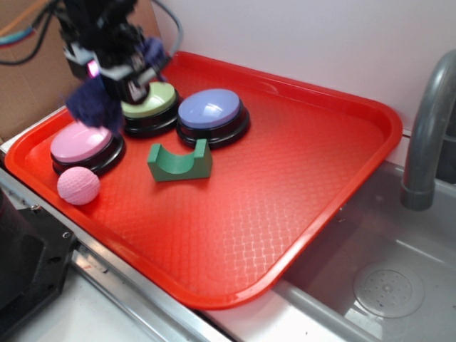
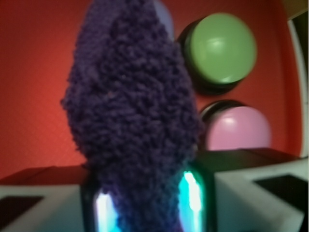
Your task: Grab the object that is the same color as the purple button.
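Observation:
The dark purple fuzzy rag (image 2: 133, 106) fills the middle of the wrist view, pinched between the two glowing fingers (image 2: 192, 195) of my gripper (image 2: 147, 203). From outside, the rag (image 1: 92, 107) hangs limp from the gripper (image 1: 117, 75), lifted above the pink button (image 1: 82, 142) and beside the green button (image 1: 151, 100). The purple button (image 1: 210, 109) sits on the red tray (image 1: 285, 178) to the right of the green one; only its edge (image 2: 166, 17) peeks out behind the rag in the wrist view.
A green arched block (image 1: 179, 162) lies in front of the purple button. A pink ball (image 1: 78, 186) rests at the tray's front left. A grey faucet (image 1: 427, 121) and sink basin (image 1: 388, 285) stand to the right. Brown cardboard (image 1: 28, 78) rises at the back left.

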`<state>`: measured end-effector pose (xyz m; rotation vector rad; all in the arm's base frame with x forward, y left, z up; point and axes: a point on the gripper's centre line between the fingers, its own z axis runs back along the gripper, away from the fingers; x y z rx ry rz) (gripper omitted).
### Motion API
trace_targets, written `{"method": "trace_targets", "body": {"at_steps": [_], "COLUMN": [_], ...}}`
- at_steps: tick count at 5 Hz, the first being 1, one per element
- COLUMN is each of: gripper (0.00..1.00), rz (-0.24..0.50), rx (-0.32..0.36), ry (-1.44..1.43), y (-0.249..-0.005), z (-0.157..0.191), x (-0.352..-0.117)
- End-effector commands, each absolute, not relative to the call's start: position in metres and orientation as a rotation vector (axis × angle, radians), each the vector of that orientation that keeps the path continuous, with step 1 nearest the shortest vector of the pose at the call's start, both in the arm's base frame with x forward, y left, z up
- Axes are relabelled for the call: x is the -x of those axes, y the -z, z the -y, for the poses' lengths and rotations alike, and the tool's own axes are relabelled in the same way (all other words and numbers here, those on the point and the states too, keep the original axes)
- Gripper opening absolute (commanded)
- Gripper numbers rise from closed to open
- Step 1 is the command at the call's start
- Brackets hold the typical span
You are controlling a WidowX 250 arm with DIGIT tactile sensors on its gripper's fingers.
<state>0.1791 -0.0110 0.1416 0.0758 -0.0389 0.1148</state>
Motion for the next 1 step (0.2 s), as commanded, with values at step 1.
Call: {"method": "trace_targets", "body": {"at_steps": [1], "gripper": [0.0], "rz": [0.048], "rx": [-0.031], "ry": [-0.164], "y": [-0.1752], "z": [-0.0216], "x": [-0.1725]}}
